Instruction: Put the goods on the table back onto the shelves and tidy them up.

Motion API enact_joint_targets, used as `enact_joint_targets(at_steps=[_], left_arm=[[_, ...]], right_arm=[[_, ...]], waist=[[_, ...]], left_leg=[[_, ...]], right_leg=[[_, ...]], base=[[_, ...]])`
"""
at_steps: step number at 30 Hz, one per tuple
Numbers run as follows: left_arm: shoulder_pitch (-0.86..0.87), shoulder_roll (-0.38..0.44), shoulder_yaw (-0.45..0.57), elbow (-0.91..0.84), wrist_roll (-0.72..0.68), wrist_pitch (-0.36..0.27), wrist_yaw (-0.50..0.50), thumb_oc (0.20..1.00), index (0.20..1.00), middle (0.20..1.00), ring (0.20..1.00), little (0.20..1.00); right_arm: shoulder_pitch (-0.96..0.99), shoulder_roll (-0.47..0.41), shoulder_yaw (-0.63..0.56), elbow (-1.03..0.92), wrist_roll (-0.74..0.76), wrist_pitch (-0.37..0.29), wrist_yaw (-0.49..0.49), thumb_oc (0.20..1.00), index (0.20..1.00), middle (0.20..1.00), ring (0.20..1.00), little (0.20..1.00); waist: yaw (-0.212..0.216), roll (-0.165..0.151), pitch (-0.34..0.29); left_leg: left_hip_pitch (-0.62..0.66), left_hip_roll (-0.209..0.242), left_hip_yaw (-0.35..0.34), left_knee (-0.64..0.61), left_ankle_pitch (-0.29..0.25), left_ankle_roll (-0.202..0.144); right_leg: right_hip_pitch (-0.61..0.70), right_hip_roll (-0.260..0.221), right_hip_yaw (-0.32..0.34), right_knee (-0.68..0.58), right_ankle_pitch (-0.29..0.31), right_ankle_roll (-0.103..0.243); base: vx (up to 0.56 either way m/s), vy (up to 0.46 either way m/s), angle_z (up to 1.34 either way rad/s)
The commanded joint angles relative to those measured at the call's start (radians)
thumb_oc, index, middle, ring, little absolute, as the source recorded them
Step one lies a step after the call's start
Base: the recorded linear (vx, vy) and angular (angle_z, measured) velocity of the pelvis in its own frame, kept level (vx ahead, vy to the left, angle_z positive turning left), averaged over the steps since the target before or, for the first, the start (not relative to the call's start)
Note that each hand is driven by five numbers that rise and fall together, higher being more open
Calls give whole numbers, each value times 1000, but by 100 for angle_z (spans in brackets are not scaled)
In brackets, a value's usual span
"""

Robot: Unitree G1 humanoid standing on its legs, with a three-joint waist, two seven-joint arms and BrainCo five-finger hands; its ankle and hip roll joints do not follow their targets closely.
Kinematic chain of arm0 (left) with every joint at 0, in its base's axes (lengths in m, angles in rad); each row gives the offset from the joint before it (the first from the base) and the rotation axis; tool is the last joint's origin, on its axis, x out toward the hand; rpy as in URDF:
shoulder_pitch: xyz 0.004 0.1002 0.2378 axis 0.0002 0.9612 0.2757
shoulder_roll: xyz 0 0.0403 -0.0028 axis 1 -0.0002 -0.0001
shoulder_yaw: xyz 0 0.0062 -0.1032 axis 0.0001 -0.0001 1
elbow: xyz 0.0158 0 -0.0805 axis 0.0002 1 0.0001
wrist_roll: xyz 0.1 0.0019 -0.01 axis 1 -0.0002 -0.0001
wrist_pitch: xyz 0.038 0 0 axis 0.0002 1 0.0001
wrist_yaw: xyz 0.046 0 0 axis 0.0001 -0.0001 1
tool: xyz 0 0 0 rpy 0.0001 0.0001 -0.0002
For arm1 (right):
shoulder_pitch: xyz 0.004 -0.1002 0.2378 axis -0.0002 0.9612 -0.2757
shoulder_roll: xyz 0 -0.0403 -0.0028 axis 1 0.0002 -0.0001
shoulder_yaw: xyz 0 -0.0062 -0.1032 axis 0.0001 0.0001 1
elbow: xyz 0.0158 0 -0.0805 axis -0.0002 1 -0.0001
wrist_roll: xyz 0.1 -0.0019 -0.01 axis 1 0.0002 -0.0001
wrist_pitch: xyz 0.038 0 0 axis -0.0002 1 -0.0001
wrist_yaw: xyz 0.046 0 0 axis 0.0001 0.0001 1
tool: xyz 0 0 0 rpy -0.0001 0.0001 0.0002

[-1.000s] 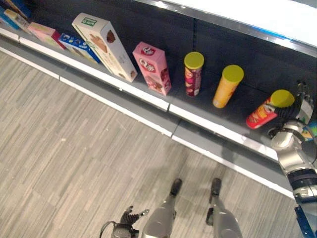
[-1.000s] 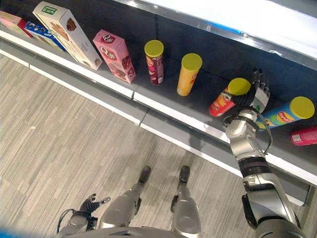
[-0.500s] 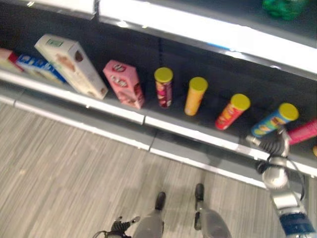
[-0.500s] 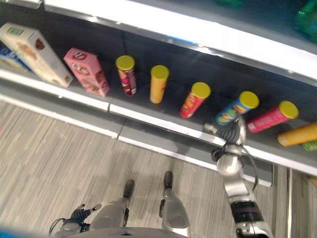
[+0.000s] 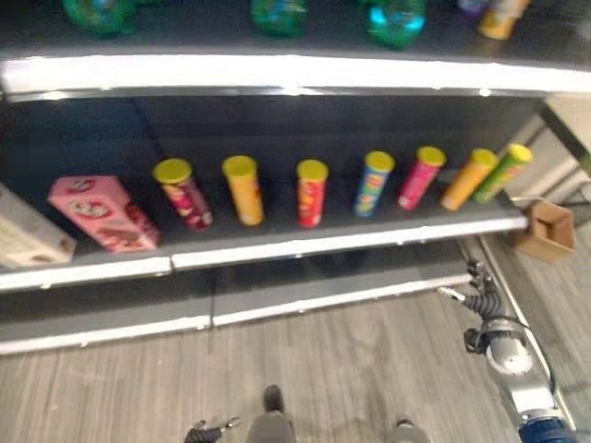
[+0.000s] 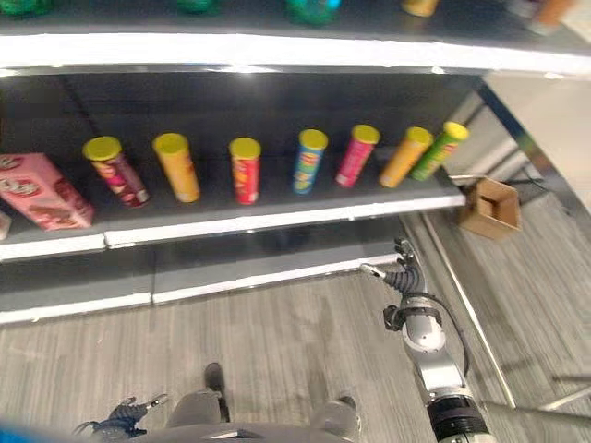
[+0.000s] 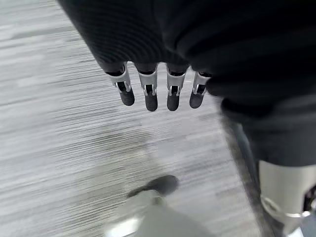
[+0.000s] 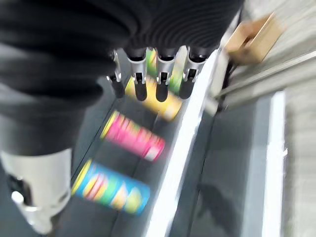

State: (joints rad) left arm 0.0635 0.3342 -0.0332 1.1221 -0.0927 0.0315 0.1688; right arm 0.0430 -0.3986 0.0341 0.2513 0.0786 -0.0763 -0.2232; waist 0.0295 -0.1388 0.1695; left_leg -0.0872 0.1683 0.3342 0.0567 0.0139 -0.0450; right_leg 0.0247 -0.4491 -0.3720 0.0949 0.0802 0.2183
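— Shelf (image 5: 277, 249) stock?
— Seven yellow-lidded cans (image 5: 312, 192) stood in a row, one pink box (image 5: 97, 214) to their left, a pale box (image 5: 28, 238) at the edge. A cardboard box (image 5: 545, 229) sat on the floor past the shelf's right end.
— Hands?
— Right hand (image 6: 399, 273) hung before the shelf, fingers (image 8: 148, 84) relaxed, holding nothing. Left hand (image 7: 158, 74) hung low over the floor, fingers straight, empty.
— Change?
— A second earlier the right hand was at the red can; it had since drawn back, and the camera had swung right.
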Motion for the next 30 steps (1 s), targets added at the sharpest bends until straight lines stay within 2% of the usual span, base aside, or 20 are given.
enact_joint_targets(at_steps=[1,3,7,8,9,10,11,12,13,15,16,17,18,19,21,23,25,26,27,30], left_arm=[[-7,6,18,-15,7,-15,3,1000,1000,1000,1000,1000],[-3,10,15,-41,4,-19,1,1000,1000,1000,1000,1000],[-3,10,15,-41,4,-19,1,1000,1000,1000,1000,1000],[-1,10,16,-60,-11,-27,-10,1000,1000,1000,1000,1000],[4,-5,20,-72,-42,-31,-19,1000,1000,1000,1000,1000],[8,-14,18,-74,-45,-32,-24,1000,1000,1000,1000,1000],[6,-27,25,-77,-61,-29,-22,1000,1000,1000,1000,1000],[4,-39,23,-71,-76,-32,-21,1000,1000,1000,1000,1000],[3,-39,23,-70,-77,-32,-21,1000,1000,1000,1000,1000],[10,-47,11,-59,-72,-38,-30,1000,1000,1000,1000,1000],[12,-50,-4,-57,-67,-40,-36,1000,1000,1000,1000,1000],[12,-50,-4,-57,-67,-40,-36,1000,1000,1000,1000,1000],[14,-55,-24,-61,-64,-42,-39,1000,1000,1000,1000,1000],[14,-56,-25,-61,-64,-42,-38,1000,1000,1000,1000,1000],[13,-58,-36,-56,-58,-41,-47,1000,1000,1000,1000,1000],[13,-58,-36,-53,-56,-39,-48,1000,1000,1000,1000,1000],[20,-59,-32,-50,-56,-36,-49,1000,1000,1000,1000,1000],[32,-60,-20,-51,-55,-33,-54,1000,1000,1000,1000,1000],[48,-61,-6,-44,-52,-33,-50,1000,1000,1000,1000,1000],[48,-57,16,-30,-58,-32,-40,1000,1000,1000,1000,1000]], right_arm=[[-26,-77,-107,-38,-8,-1,-34,1000,1000,1000,1000,1000],[-13,-89,-144,-50,-8,7,-43,1000,1000,1000,1000,1000],[-13,-89,-144,-50,-8,7,-43,1000,1000,1000,1000,1000],[-12,-102,-170,-45,-12,10,-61,1000,1000,1000,1000,1000],[13,-137,-245,-52,24,-1,-105,1000,1000,1000,1000,1000],[13,-145,-256,-53,35,-5,-116,1000,1000,1000,1000,1000],[7,-160,-279,-59,57,-10,-137,1000,1000,1000,1000,1000],[-18,-168,-274,-54,75,-15,-152,1000,1000,1000,1000,1000],[-19,-168,-274,-54,75,-15,-152,1000,1000,1000,1000,1000],[-49,-186,-267,-41,71,-14,-156,1000,1000,1000,1000,1000],[-76,-198,-262,-17,75,-13,-162,1000,1000,1000,1000,1000],[-76,-198,-262,-16,75,-13,-162,1000,1000,1000,1000,1000],[-105,-219,-259,3,71,-12,-178,1000,1000,1000,1000,1000],[-106,-220,-259,4,72,-13,-178,1000,1000,1000,1000,1000],[-153,-234,-237,26,69,-15,-198,1000,1000,1000,1000,1000],[-169,-241,-233,33,62,-15,-207,1000,1000,1000,1000,1000],[-184,-244,-225,25,56,-9,-210,1000,1000,1000,1000,1000],[-191,-248,-218,20,43,-2,-203,1000,1000,1000,1000,1000],[-198,-246,-202,8,6,3,-199,1000,1000,1000,1000,1000],[-198,-235,-196,-7,-19,8,-192,1000,1000,1000,1000,1000]], waist=[[11,14,-9],[10,15,-16],[10,15,-16],[4,20,-21],[-30,50,-19],[-35,63,-17],[-32,82,-2],[-22,74,17],[-25,74,17],[2,47,31],[16,54,34],[14,52,32],[23,75,28],[24,74,27],[53,100,31],[63,108,33],[76,118,37],[82,124,31],[86,123,24],[98,99,15]], left_leg=[[13,13,-57,28,-114,-25],[25,56,-30,22,-89,-60],[25,56,-30,22,-89,-60],[33,105,-16,14,-65,-88],[48,215,-7,41,27,-140],[55,238,-8,58,52,-148],[50,262,-44,118,125,-156],[17,211,-129,169,105,-110],[12,211,-133,173,103,-109],[-56,27,-293,213,-36,-68],[-72,-57,-333,168,-79,-54],[-75,-61,-333,163,-73,-52],[-119,-109,-319,85,-22,-36],[-116,-110,-317,78,-19,-36],[-196,-169,-286,-49,65,-38],[-216,-177,-257,-94,90,-46],[-229,-174,-209,-107,114,-54],[-212,-166,-189,-116,120,-42],[-189,-157,-186,-120,150,-21],[-166,-154,-178,-108,143,-11]], right_leg=[[-67,40,18,-22,170,36],[-52,68,-14,-52,133,38],[-52,68,-14,-52,133,38],[-43,110,-25,-78,21,22],[-27,239,1,-108,-84,-44],[-13,272,5,-126,-97,-61],[16,324,29,-161,-113,-89],[13,337,50,-171,-114,-119],[12,336,47,-172,-113,-118],[11,336,91,-178,-114,-122],[16,355,116,-181,-119,-119],[12,352,114,-181,-118,-118],[17,379,127,-182,-122,-118],[15,378,129,-182,-123,-118],[34,426,146,-182,-138,-121],[48,441,156,-182,-152,-122],[76,461,167,-182,-173,-126],[90,471,180,-182,-183,-124],[121,481,202,-182,-201,-129],[150,468,223,-166,-223,-132]], base=[[25,-368,-63],[2,-336,-102],[3,-102,-51],[96,-872,4],[127,-1008,4],[170,-976,3],[49,-547,-62],[18,-408,-70],[-27,-260,-74],[87,-225,-23],[112,-177,-37],[217,-122,-45],[123,-15,-93],[171,-19,-88],[172,-27,-46],[202,-6,-24],[279,50,-44],[428,145,-30],[440,176,-44],[261,100,-89]])
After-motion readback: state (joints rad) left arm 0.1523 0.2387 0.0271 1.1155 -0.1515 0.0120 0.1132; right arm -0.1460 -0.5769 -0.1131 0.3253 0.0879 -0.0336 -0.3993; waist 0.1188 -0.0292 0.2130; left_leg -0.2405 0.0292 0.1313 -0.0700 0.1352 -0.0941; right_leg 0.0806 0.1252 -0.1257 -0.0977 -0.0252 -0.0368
